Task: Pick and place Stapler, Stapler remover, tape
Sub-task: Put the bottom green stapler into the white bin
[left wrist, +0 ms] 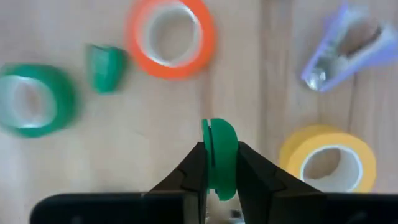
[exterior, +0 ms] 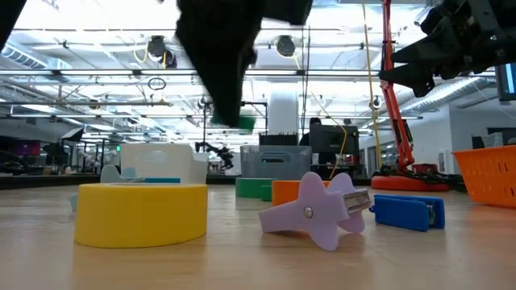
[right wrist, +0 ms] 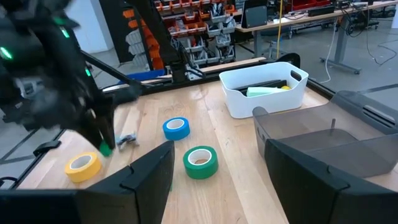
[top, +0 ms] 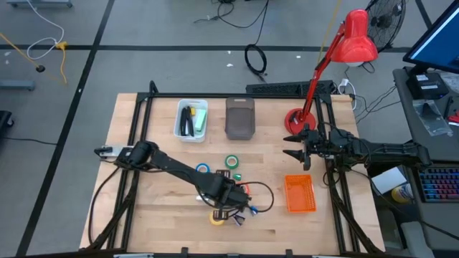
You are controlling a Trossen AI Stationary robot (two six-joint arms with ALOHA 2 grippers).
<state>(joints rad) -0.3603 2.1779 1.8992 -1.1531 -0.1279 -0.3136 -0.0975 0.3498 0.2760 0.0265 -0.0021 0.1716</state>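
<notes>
the left gripper [left wrist: 219, 171] is clamped on a small green stapler, held edge-up above the table between the orange tape [left wrist: 170, 36] and yellow tape [left wrist: 328, 157]. the white bin [top: 191, 119] holds dark and pale green items; what the grey bin [top: 239, 117] and orange basket [top: 300, 193] hold cannot be told. the left arm reaches diagonally across. the right gripper [top: 295, 143], fingers apart, waits near the lamp base [top: 295, 120].

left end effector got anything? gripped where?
Yes. The left end effector is shut on a small green stapler, pinching its flat sides at the lower half, lifted off the table. Right end effector holds nothing.
</notes>
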